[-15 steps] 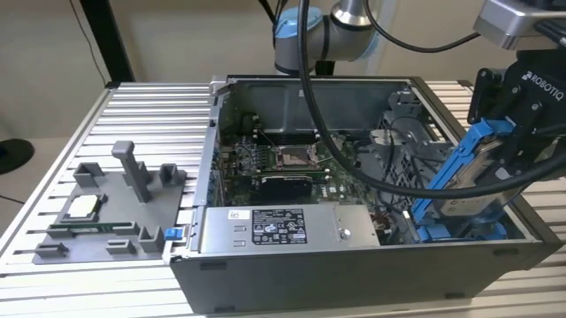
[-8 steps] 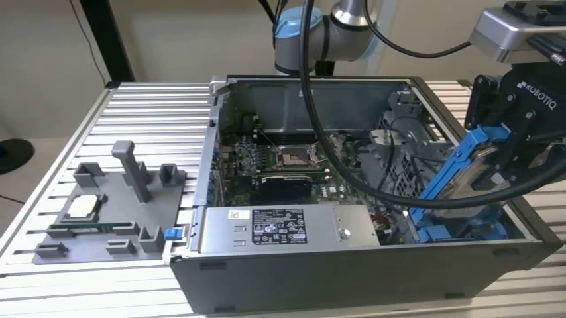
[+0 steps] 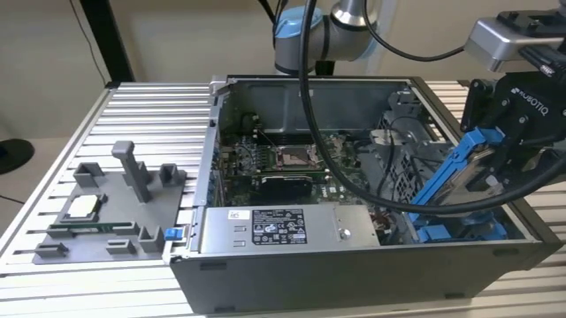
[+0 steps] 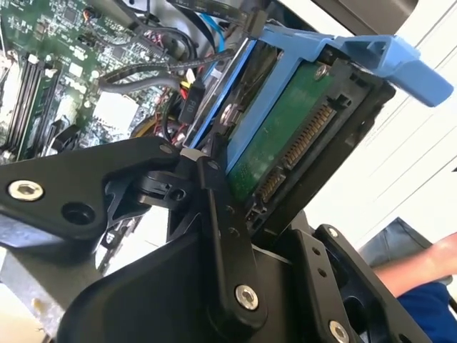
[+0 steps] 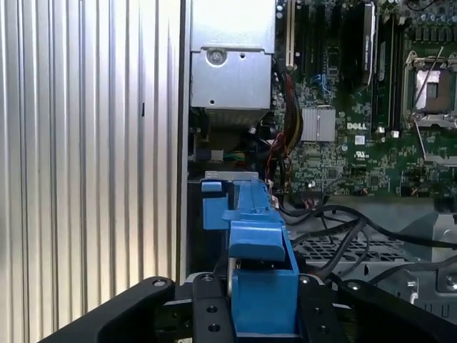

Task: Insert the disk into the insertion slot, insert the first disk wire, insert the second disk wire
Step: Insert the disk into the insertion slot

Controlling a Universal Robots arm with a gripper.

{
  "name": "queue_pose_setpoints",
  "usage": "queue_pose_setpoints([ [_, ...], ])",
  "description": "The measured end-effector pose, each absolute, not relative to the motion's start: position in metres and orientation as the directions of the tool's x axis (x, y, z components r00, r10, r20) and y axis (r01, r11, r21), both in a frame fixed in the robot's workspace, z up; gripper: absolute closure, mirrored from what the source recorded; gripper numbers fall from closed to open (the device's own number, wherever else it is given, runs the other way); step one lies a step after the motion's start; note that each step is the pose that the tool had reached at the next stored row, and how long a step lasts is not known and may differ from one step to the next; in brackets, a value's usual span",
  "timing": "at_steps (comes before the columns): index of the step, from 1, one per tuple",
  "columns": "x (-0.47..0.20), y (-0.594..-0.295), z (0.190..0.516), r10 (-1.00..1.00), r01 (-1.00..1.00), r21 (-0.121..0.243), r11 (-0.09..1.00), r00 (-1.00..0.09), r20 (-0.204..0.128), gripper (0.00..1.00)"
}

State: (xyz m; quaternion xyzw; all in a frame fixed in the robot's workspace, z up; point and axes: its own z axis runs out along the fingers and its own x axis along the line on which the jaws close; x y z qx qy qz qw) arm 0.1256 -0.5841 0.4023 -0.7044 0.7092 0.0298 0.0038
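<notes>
We see the gripper (image 3: pixel 492 171) clamped on the disk (image 3: pixel 452 173), a flat slab in a glossy blue plastic frame, tilted over the grey metal case (image 3: pixel 354 278) at the exterior view's right. The second wrist view adds its green circuit board (image 4: pixel 282 136) and pin row. The blue-clipped slot (image 3: pixel 447 233) lies just below, with black cables (image 3: pixel 349 175) near.

Insertion slot (image 3: pixel 460 230) open from above; black cable (image 3: pixel 306 99) loops just beside it, PSU box (image 3: pixel 274 228) near.
</notes>
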Motion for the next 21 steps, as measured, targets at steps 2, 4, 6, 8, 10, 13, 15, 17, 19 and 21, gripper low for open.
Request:
queue_pose_setpoints([
  [2, 0.126, -0.584, 0.402, -0.999, -0.999, 0.037, 0.006, -0.008, -0.049, 1.0],
  [4, 0.126, -0.584, 0.402, -0.999, -0.999, 0.037, 0.005, -0.007, -0.049, 1.0],
  [6, 0.126, -0.584, 0.404, -0.999, -0.999, 0.037, 0.004, -0.006, -0.053, 1.0],
  [8, 0.126, -0.584, 0.411, -0.999, -0.999, 0.037, 0.002, -0.004, -0.051, 1.0],
  [10, 0.127, -0.584, 0.415, -0.999, -0.999, 0.036, 0.0, -0.002, -0.052, 1.0],
  [13, 0.127, -0.584, 0.415, -0.999, -1.0, 0.015, -0.002, 0.001, -0.051, 1.0],
  [15, 0.126, -0.584, 0.415, -0.999, -1.0, 0.0, -0.003, 0.003, -0.051, 1.0],
  [17, 0.126, -0.584, 0.415, -0.999, -1.0, 0.0, -0.003, 0.003, -0.051, 1.0],
  [19, 0.126, -0.584, 0.414, -0.999, -1.0, 0.0, -0.003, 0.003, -0.05, 1.0],
  [21, 0.126, -0.584, 0.413, -0.999, -1.0, 0.0, -0.003, 0.003, -0.049, 1.0],
])
